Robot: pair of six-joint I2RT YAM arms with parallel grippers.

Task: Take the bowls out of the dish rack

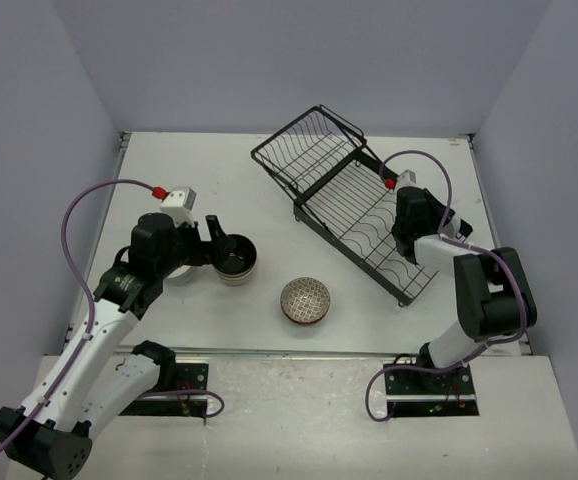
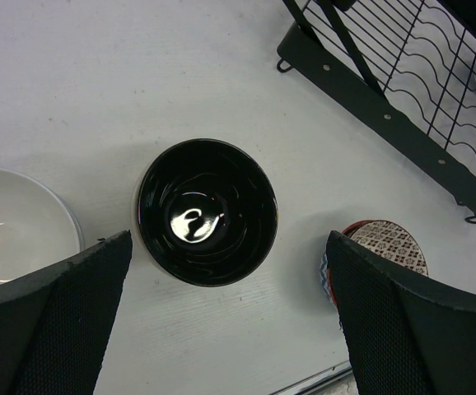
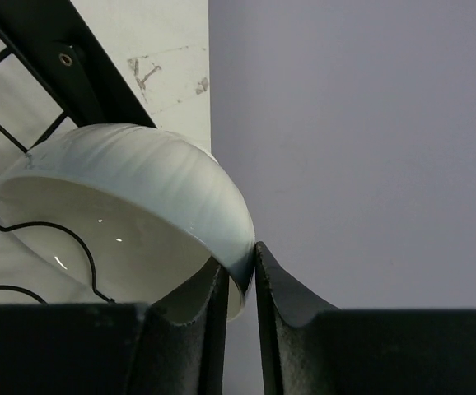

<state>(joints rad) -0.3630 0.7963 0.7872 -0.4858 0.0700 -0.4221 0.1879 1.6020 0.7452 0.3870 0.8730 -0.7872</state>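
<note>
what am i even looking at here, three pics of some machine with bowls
Two robot arms are bolted to a table. One picture looks down from above; the other two come from cameras on each arm's wrist. On the table sit a black wire dish rack, a patterned bowl, a black-inside bowl and a white bowl. The left claw hangs open above the black-inside bowl, holding nothing. The right claw has pinched the rim of another white bowl sitting in the rack.
</note>
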